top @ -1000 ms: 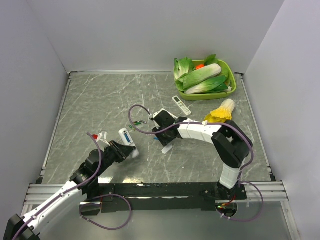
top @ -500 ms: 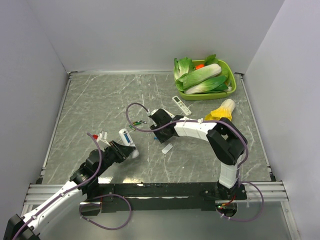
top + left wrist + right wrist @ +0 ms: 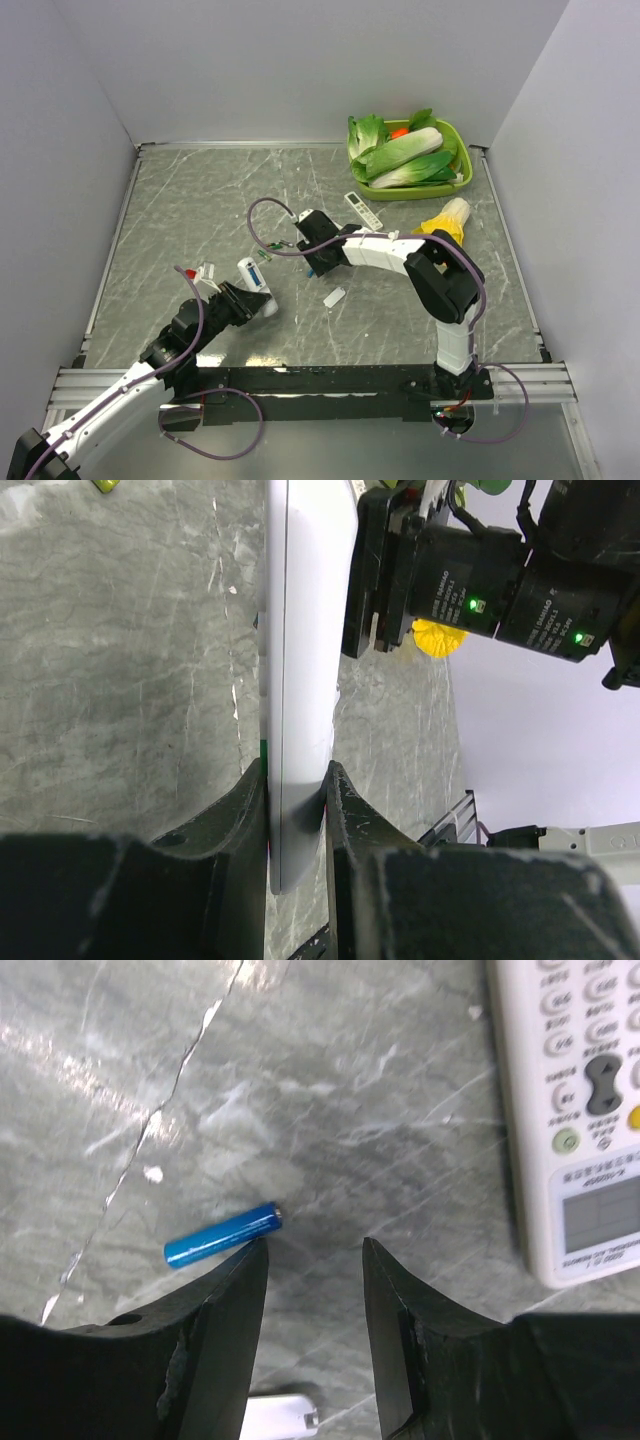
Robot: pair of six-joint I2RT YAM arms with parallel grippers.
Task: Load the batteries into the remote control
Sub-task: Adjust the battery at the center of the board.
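The remote control (image 3: 251, 275) is a slim white bar held in my left gripper (image 3: 247, 297), which is shut on its near end. In the left wrist view the remote control (image 3: 305, 630) runs edge-on away from my left gripper (image 3: 297, 780). One blue battery (image 3: 222, 1236) lies on the table just past the left fingertip (image 3: 240, 1270) of my right gripper (image 3: 313, 1250), outside the gap. My right gripper (image 3: 310, 252) is open and empty, low over the table's middle. A second blue battery is not clearly visible.
A longer white remote with button rows (image 3: 575, 1110) lies right of my right gripper. A small white cover plate (image 3: 334, 297) lies near the middle. Small green cells (image 3: 278, 246), a green vegetable tray (image 3: 462, 178) and a yellow item (image 3: 445, 222) are there too.
My right gripper has moved slightly farther back, away from the cover plate. My left arm and the remote control have not moved.
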